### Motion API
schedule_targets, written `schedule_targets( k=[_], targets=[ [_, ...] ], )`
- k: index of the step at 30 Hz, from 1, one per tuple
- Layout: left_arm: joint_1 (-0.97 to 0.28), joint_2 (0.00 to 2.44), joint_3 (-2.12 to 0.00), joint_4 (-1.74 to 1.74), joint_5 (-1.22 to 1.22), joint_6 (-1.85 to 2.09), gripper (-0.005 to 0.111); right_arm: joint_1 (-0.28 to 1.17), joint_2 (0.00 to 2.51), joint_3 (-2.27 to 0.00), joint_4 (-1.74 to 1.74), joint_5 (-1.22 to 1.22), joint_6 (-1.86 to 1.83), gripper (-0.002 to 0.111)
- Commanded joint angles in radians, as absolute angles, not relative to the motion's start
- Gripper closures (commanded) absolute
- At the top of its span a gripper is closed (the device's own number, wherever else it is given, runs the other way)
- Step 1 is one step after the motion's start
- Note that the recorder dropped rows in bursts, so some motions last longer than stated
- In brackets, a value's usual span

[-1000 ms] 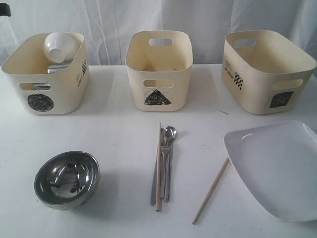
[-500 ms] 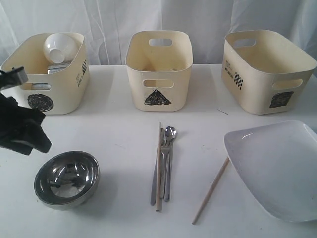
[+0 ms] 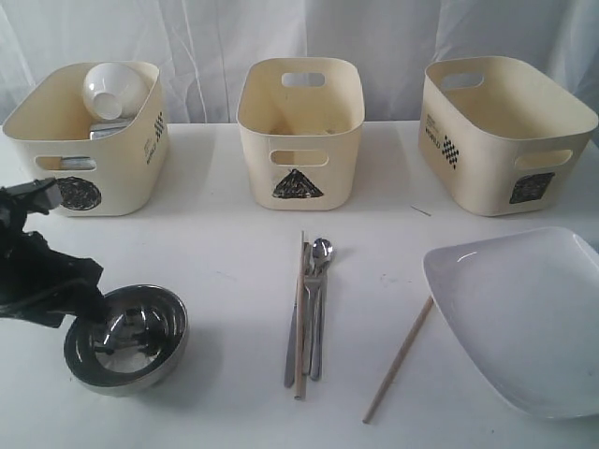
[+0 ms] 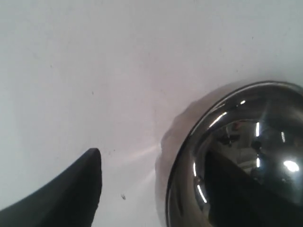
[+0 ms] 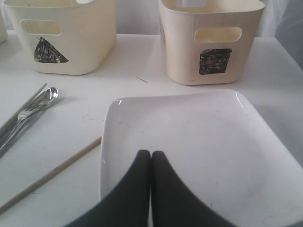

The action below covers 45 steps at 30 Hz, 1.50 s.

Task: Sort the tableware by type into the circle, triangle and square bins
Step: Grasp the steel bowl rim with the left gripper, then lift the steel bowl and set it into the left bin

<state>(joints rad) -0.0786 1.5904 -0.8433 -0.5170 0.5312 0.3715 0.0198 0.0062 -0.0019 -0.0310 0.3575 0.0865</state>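
Counter (image 3: 215,253): lying white before a pale curtain (image 3: 393,37).
Steel bowl (image 3: 126,339): sitting near left, open counter on its right.
Left gripper (image 3: 89,297): hanging open at bowl's left rim.
Right gripper (image 5: 151,153): hovering closed over plate (image 5: 189,123), right edge.

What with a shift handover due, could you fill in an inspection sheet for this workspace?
Surface: white table, a few small specks.
Job's things: steel bowl upright, low left in the exterior view; white bowl tipped inside circle bin; cutlery bundle with one chopstick at centre; loose chopstick, its end at the plate's rim; plate on the right.
Clutter: thin sliver near square bin.
Pincers: left pincer open at the steel bowl's rim; right pincer shut, empty, above plate.
Cables: nothing seen.
Surroundings: white curtain behind bins.
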Motion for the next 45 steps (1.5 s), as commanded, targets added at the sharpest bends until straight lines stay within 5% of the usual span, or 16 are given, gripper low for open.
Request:
schedule_targets(
  k=[1,5,12,27,39,45],
  targets=[
    [-0.084,1.654,-0.814,-0.602,0.549,0.450,0.041,0.022,0.000,0.000,-0.036,0.352,0.091,0.108],
    [-0.084,1.681,-0.814,-0.602,0.594,0.443,0.050,0.022,0.000,0.000,-0.036,0.352,0.091,0.108],
    [-0.084,1.681,-0.814,-0.602,0.614,0.392,0.107,0.022,0.000,0.000,-0.036,0.350,0.091,0.108],
    [-0.082,1.476,-1.036,-0.589,0.410,0.396,0.107,0.022,0.000,0.000,-0.036,0.352,0.091,0.108],
    [-0.082,1.500,-1.110,-0.511,-0.572,0.396,0.106,0.022,0.000,0.000,-0.036,0.352,0.091,0.108],
    [-0.082,1.694,-1.218,-0.261,-0.448,0.377,0.082,0.022,0.000,0.000,-0.036,0.352,0.091,0.108]
  ],
)
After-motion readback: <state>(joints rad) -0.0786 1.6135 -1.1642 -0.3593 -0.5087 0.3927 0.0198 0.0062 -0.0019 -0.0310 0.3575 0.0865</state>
